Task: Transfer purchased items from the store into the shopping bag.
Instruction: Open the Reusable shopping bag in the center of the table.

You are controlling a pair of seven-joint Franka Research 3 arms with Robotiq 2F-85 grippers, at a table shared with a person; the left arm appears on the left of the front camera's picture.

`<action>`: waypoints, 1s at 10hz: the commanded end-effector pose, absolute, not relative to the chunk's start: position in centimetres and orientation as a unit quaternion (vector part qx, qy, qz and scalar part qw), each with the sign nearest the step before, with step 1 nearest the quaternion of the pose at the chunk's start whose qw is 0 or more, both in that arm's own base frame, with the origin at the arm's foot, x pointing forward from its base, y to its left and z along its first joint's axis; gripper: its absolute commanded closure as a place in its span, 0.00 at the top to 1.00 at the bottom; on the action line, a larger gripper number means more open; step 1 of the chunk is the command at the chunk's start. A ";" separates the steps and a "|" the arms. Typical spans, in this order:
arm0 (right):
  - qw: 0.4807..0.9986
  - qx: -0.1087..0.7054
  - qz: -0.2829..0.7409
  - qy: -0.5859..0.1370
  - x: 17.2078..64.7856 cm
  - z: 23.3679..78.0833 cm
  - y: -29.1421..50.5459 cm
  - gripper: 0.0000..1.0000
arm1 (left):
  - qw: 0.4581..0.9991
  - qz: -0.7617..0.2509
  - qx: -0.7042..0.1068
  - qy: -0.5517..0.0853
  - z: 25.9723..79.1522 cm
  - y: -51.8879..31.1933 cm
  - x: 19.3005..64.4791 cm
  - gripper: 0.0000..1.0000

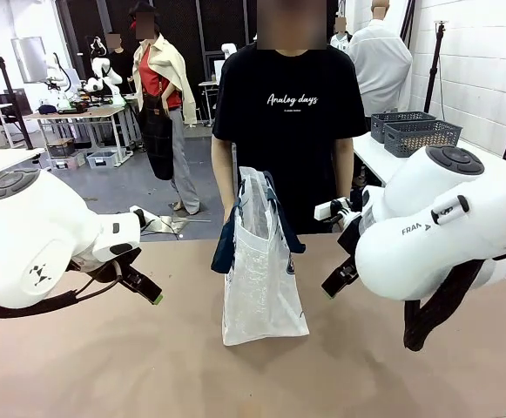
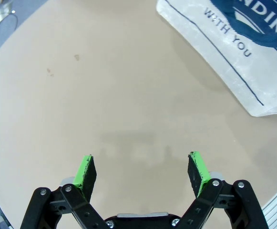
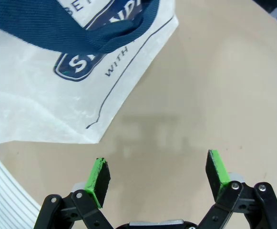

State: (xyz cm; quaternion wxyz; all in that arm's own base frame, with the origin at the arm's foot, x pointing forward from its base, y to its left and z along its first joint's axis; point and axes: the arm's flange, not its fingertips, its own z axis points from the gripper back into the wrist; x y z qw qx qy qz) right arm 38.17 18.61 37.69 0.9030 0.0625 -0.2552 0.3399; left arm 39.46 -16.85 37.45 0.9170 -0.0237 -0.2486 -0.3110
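The shopping bag (image 1: pixel 261 279) stands upright at mid-table (image 1: pixel 104 366), navy handles draped over its sides, directly in front of the person (image 1: pixel 287 131) on its far side. Whether it has any contents cannot be made out through the plastic. The left gripper (image 2: pixel 143 171) hovers to the bag's left, jaws apart and empty; the right gripper (image 3: pixel 157 176) hovers to its right, likewise apart and empty. Assessment: loading appears not yet begun. The next move calls for an item to be presented or located, and for the bag's mouth to be held open.
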 end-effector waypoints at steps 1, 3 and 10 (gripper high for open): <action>0.901 0.088 0.349 -0.242 38.8 38.0 17.1 1.00 | 0.915 -0.324 -0.049 -0.237 38.8 -16.2 39.4 1.00; 0.898 0.113 0.357 -0.231 38.9 39.0 17.1 1.00 | 0.912 -0.324 -0.087 -0.236 40.0 -16.4 38.9 1.00; 0.885 0.126 0.392 -0.216 42.0 49.1 18.5 1.00 | 0.898 -0.348 -0.119 -0.243 49.5 -17.7 41.2 1.00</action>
